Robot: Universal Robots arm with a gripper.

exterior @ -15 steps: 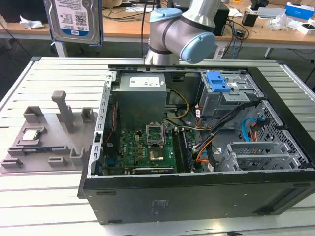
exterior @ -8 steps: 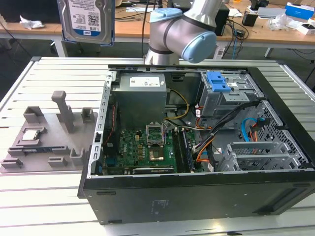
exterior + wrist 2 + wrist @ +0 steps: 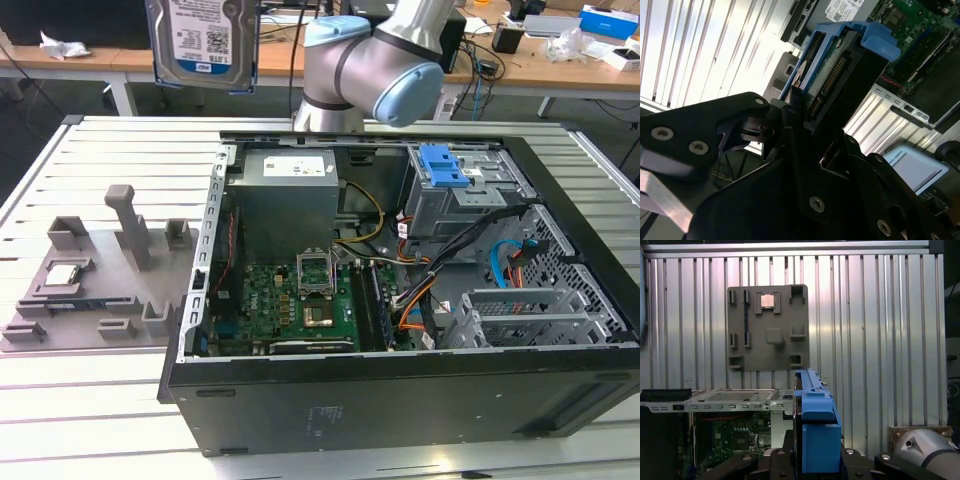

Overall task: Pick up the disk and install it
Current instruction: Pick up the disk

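**Fig.** Carry phase. The disk (image 3: pixel 203 40) hangs high above the desk (image 3: pixel 80 420), label side toward the ext. camera, above the gap between the grey fixture (image 3: pixel 90 290) and the open case (image 3: pixel 400 400). It touches neither. In the second wrist view the end effector (image 3: pixel 807 117) is closed on the disk's lower end, black fingers (image 3: pixel 790 112) pressed vs. its blue frame, connector edge exposed. In the first wrist view the disk is seen edge-on, upright betw. the jaws. Beyond it lies the fixture, w/ a chip (image 3: pixel 767 301) seated in one pocket.

**Doing the step well (judgement):**
- Grip is on one end only, so the free end can swing. Move the arm (image 3: pixel 370 60) smoothly, w/o abrupt wrist turns.
- Keep the disk high while crossing the case wall, and well apart from the board (image 3: pixel 300 300).
- The likely seat is the cage (image 3: pixel 470 200) under the blue latch (image 3: pixel 445 165). Square the frame to its rails before any descent.
- Cables (image 3: pixel 505 265) run just beside the cage and are a snag risk, so approach from the clear side.
- Exact slot can't be told from these views.
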